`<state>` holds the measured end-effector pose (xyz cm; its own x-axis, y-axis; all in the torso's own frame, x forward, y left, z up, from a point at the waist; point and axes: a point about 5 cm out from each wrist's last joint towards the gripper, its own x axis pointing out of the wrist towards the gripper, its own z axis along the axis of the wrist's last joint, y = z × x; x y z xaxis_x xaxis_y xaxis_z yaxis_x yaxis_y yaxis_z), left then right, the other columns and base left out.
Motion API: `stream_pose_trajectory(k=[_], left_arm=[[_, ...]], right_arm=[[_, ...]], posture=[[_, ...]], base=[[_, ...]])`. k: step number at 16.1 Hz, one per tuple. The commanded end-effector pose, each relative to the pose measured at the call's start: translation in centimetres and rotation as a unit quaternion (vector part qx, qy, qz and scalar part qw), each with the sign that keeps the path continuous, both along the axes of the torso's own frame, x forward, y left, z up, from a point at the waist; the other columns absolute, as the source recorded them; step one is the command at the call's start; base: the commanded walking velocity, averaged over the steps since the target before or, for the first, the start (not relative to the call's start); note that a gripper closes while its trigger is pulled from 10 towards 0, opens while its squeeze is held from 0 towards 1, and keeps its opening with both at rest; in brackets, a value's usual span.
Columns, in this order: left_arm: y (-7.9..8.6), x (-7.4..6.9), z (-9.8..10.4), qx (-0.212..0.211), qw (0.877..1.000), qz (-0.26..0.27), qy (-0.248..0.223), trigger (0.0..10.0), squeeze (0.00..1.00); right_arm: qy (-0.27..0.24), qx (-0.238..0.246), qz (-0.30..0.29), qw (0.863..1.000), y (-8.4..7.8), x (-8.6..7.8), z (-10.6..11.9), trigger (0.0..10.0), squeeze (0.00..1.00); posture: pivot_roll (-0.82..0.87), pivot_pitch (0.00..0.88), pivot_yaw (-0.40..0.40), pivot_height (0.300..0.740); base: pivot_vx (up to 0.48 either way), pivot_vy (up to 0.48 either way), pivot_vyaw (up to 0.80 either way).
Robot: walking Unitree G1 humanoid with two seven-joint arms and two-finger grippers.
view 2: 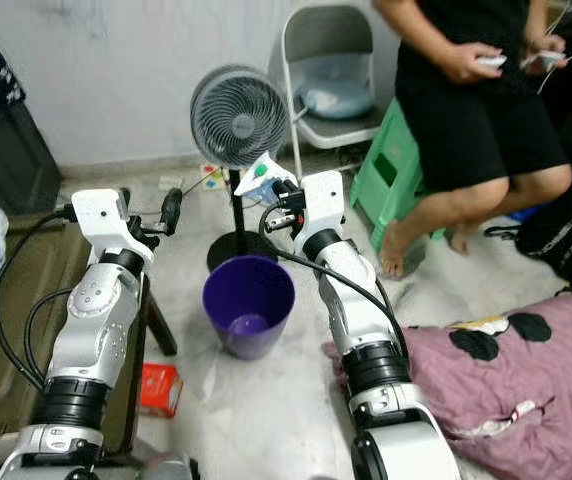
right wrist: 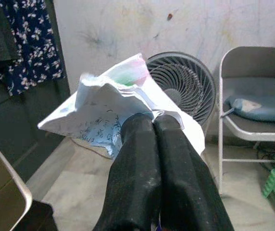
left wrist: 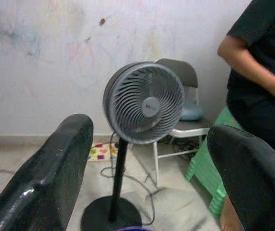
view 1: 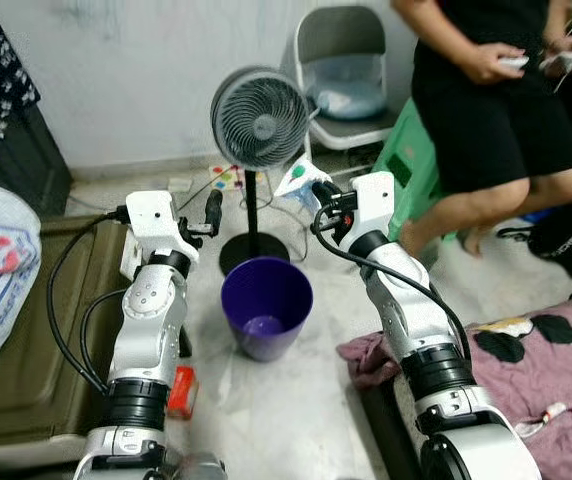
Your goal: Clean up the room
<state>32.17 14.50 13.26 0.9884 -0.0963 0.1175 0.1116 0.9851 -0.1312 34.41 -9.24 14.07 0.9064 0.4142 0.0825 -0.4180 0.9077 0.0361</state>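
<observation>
The bin (view 1: 266, 307) sits on the floor between both arms, the fan (view 1: 260, 118) stands just behind it at twelve o'clock, and the chair (view 1: 343, 75) stands at one o'clock.

Item count, present scene:

- Purple bin (view 1: 266, 305): one, on the floor between the two arms.
- Pedestal fan (view 1: 260, 118): one.
- Folding chair (view 1: 342, 60): one, with one cushion (view 1: 346, 98) on its seat.
- Green stool (view 1: 411, 160): one.
- Crumpled paper (right wrist: 113, 110): one piece.
- Red packet (view 2: 159, 388): one, on the floor.
- Person (view 1: 496, 110): one, seated.
- Robot arms: two, each with one gripper: left gripper (view 1: 212, 210) and right gripper (view 1: 318, 192).
</observation>
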Motion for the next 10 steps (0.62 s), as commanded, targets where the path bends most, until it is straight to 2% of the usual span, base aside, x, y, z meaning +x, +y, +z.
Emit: stream_pose_trajectory(k=[1, 10], left_arm=[[-0.07, -0.02, 0.40, 0.000, 1.000, -0.005, -0.010, 10.0, 0.00], [-0.01, -0.01, 0.50, -0.002, 1.000, -0.006, -0.011, 10.0, 0.00]], right_arm=[[-0.009, 0.001, -0.005, 1.000, -0.20, 0.25, 0.55, 10.0, 0.00], [-0.010, -0.002, -0.010, 1.000, -0.25, 0.36, 0.54, 10.0, 0.00]], posture=[[0.02, 0.000, -0.029, 0.740], [0.03, 0.000, -0.028, 0.740]], base=[[0.412, 0.000, 0.00], [0.436, 0.000, 0.00]])
